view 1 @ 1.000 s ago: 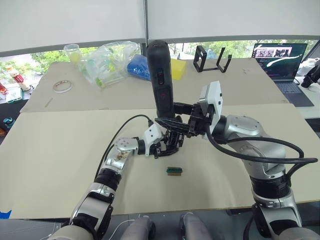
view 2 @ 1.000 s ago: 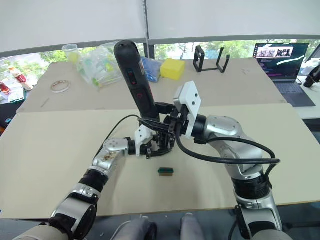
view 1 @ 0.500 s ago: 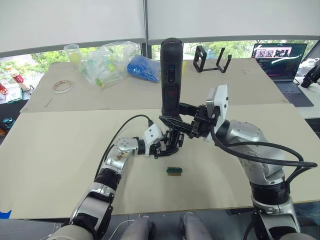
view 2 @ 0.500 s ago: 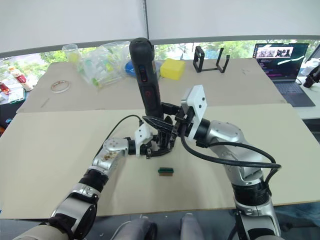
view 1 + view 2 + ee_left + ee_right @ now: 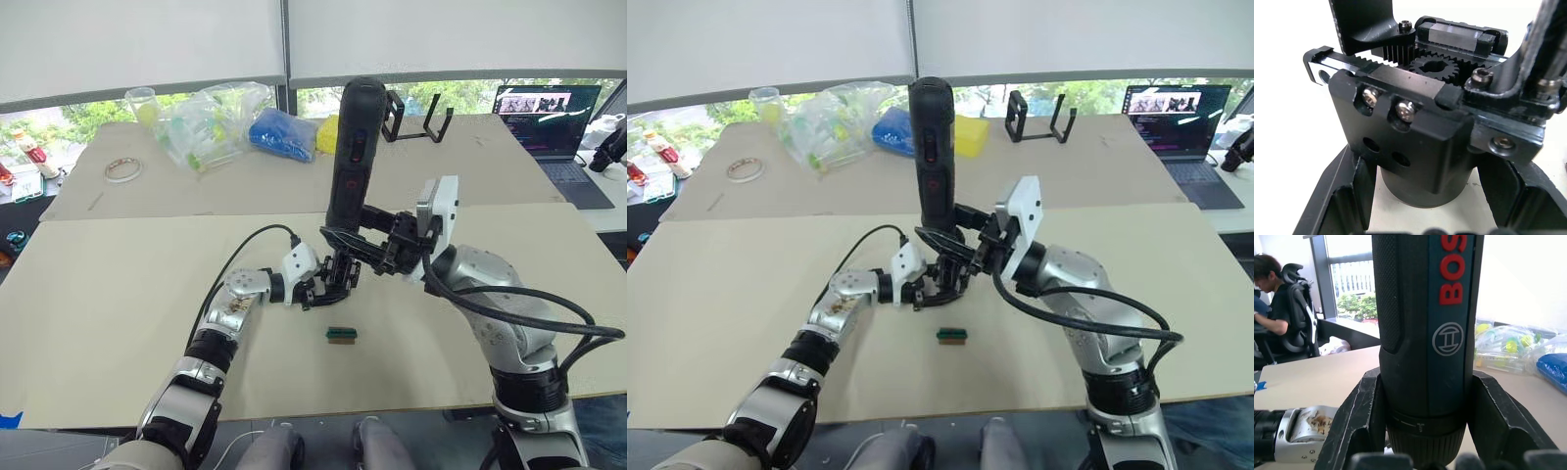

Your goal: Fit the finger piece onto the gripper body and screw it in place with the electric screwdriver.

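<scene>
Over the last second my right gripper (image 5: 965, 240) has swung the electric screwdriver (image 5: 935, 147) from a left lean to nearly upright, still clenched round its lower barrel. I read "BOS" in red on it, above a round logo. My left gripper (image 5: 333, 284) clamps the gripper body (image 5: 1415, 142) on the table (image 5: 118, 294). Beyond, a clear plastic bag (image 5: 211, 122) holds yellow-green items.
</scene>
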`<action>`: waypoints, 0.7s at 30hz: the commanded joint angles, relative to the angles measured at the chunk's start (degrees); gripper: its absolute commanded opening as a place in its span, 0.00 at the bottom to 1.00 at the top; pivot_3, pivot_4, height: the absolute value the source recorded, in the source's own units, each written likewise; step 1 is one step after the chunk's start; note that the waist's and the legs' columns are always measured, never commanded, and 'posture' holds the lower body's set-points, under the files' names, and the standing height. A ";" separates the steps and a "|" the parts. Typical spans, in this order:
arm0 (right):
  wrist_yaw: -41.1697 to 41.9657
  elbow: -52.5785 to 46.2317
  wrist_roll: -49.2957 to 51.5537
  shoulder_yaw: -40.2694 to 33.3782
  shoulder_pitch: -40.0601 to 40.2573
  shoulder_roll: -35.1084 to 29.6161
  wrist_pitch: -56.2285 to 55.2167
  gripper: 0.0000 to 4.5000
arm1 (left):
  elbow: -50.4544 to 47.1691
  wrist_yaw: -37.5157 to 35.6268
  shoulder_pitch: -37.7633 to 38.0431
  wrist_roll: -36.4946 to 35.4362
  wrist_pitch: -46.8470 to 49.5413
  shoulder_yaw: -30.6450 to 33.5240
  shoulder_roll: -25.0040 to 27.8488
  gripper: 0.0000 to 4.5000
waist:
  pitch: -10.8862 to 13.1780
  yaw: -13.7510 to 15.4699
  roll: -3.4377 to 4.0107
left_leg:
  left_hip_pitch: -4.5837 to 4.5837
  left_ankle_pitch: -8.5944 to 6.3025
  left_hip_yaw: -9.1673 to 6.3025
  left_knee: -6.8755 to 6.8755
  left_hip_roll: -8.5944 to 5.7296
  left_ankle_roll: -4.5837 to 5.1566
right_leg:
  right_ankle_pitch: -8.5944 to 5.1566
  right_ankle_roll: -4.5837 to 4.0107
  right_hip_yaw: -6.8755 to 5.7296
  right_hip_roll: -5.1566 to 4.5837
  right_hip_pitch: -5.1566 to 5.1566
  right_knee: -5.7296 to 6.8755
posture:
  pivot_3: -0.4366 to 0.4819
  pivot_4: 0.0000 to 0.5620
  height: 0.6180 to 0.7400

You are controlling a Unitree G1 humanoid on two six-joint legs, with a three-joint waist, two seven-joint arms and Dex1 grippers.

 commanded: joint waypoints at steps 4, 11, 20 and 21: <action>2.70 2.95 -1.66 2.39 1.31 -2.76 1.38 0.42 | -0.63 0.02 -1.86 -1.15 -0.96 1.01 -0.06 0.54 | 0.00 0.00 0.00 | 0.27 -0.01 0.00 -0.08 0.01 0.00 | 0.00 0.00 0.01 0.01 0.30 -0.06 | 0.48 0.27 1.00; 2.45 7.59 -3.09 3.58 -1.32 -2.34 1.73 0.42 | -0.42 0.15 -2.11 -1.14 -1.06 1.21 0.13 0.54 | 0.00 -0.01 0.00 | 0.42 -0.01 -0.01 -0.13 0.02 0.00 | 0.00 0.00 0.04 0.00 0.45 -0.10 | 0.48 0.27 1.00; 2.27 11.68 -4.78 4.69 -2.08 -3.40 1.27 0.42 | -0.66 0.45 -2.09 -1.22 -0.85 1.38 0.35 0.54 | -0.05 -0.02 0.01 | 0.56 -0.02 -0.01 -0.14 0.04 0.00 | 0.00 0.00 0.06 -0.01 0.57 -0.10 | 0.48 0.27 1.00; 2.65 11.61 -5.11 4.89 -1.90 -3.67 0.66 0.42 | -0.73 0.48 -2.06 -1.25 -0.81 1.39 0.36 0.54 | -0.06 -0.03 0.01 | 0.56 -0.02 -0.01 -0.14 0.04 0.00 | 0.00 0.00 0.07 -0.01 0.57 -0.10 | 0.48 0.27 1.00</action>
